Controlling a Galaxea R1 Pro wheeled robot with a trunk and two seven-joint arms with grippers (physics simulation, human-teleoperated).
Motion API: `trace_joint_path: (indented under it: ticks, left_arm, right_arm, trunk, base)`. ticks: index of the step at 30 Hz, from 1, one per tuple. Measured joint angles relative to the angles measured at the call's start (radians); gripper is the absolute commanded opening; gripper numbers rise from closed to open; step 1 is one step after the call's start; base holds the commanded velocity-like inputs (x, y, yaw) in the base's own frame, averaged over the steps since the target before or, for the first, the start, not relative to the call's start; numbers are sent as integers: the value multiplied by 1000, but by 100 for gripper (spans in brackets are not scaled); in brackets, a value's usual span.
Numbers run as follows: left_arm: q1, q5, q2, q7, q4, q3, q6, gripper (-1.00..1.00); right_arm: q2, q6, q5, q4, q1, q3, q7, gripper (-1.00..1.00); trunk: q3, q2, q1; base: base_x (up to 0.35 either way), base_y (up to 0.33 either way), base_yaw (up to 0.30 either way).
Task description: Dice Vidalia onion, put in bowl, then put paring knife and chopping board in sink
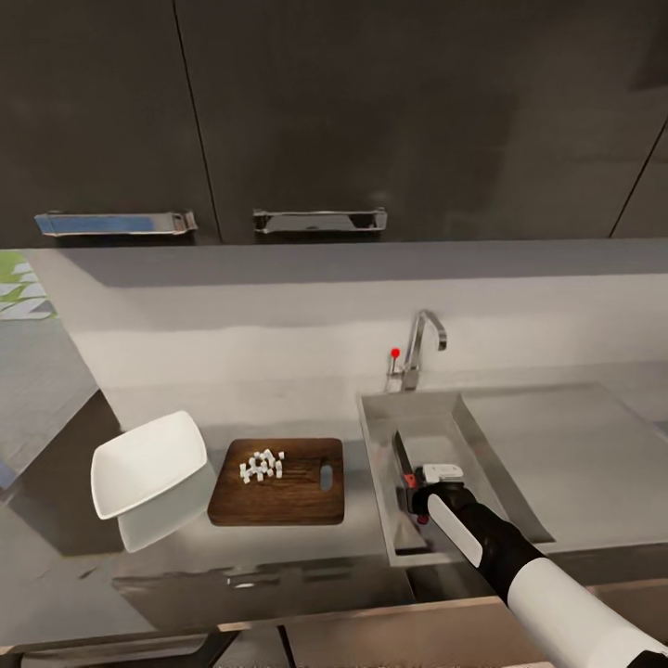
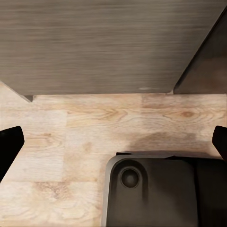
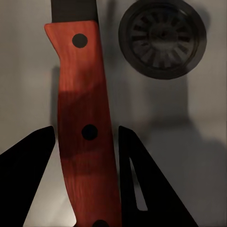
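The paring knife point(image 1: 402, 458) is down inside the sink point(image 1: 436, 416), its dark blade pointing toward the back wall. In the right wrist view its red handle point(image 3: 85, 123) runs between the two black fingers of my right gripper point(image 3: 86, 128), which stand open around it without gripping it, beside the round drain point(image 3: 162, 39). The diced onion point(image 1: 262, 465) lies as a small heap of white cubes on the chopping board point(image 1: 278, 501), left of the sink on the countertop point(image 1: 83, 547). The white bowl point(image 1: 148, 461) sits left of the board with nothing in it. My left gripper point(image 2: 113, 142) is open above a wooden floor.
A chrome tap point(image 1: 419, 345) with a red knob stands behind the sink, and the flat drainboard point(image 1: 566, 445) stretches to its right. Dark wall cabinets with chrome handles point(image 1: 320, 220) hang overhead. Below the left gripper is the robot's dark base point(image 2: 156, 194).
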State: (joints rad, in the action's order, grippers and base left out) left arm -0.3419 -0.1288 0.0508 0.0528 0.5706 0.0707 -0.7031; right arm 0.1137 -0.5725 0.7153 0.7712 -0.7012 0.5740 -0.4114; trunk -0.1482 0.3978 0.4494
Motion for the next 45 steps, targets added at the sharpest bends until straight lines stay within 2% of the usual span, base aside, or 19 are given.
trace_joint_path:
  ticks: [16,17,29,45]
  left_arm:
    - [0,0,0,0,0,0,0,100]
    - [0,0,0,0,0,0,0,100]
    - [0,0,0,0,0,0,0,100]
    - [0,0,0,0,0,0,-1,100]
  right_arm:
    - [0,0,-1,0,0,0,0,-100]
    - [0,0,0,0,0,0,0,100]
    - [0,0,0,0,0,0,0,100]
    - [0,25,0,0,0,0,0,100]
  trunk:
    - [-22,0,0]
    - [-22,0,0]
    - [-21,0,0]
    - [3,0,0]
  base:
    - [0,0,3]
    - [0,0,1]
    - [0,0,-2]
    - [0,0,-73]
